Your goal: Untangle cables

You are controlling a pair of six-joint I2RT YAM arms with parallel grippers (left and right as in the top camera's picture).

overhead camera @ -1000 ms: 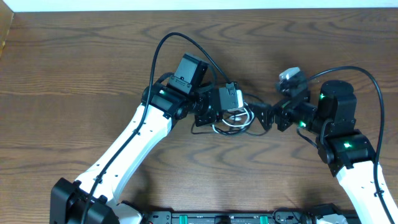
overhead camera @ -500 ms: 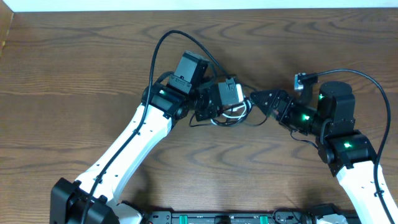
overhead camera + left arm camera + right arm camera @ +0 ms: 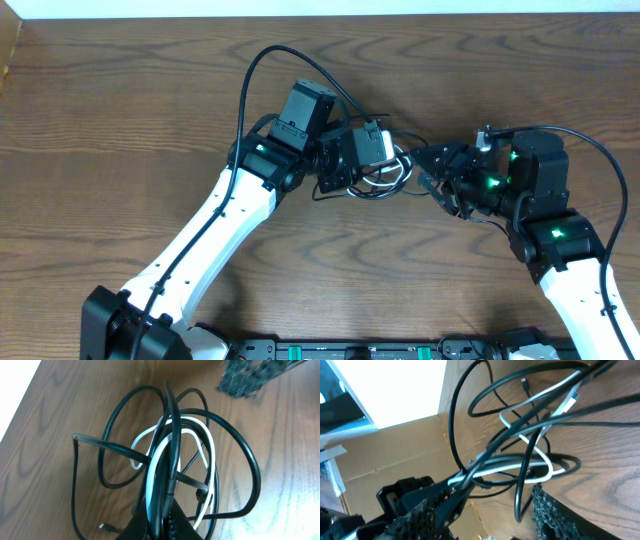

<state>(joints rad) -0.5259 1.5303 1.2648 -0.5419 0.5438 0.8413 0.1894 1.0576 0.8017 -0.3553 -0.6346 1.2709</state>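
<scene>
Cables (image 3: pixel 388 186) bunched near table (image 3: pixel 120 100) centre, black and white strands pinched tight in the left gripper (image 3: pixel 161 519), loops fanning from the pinch toward 12 o'clock in its wrist view. Right gripper (image 3: pixel 428 172) is the free one: jaws partly closed and closing, holding nothing, just beside the bunch, which lies at its 9 o'clock overhead with loops facing the gap. Against a second ago the right wrist has rolled and nosed in closer, and the bunch has drifted toward 12 o'clock.

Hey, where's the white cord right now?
In the overhead view, the white cord loops inside the black cords near mid-table, between the left gripper and the right gripper.
</scene>
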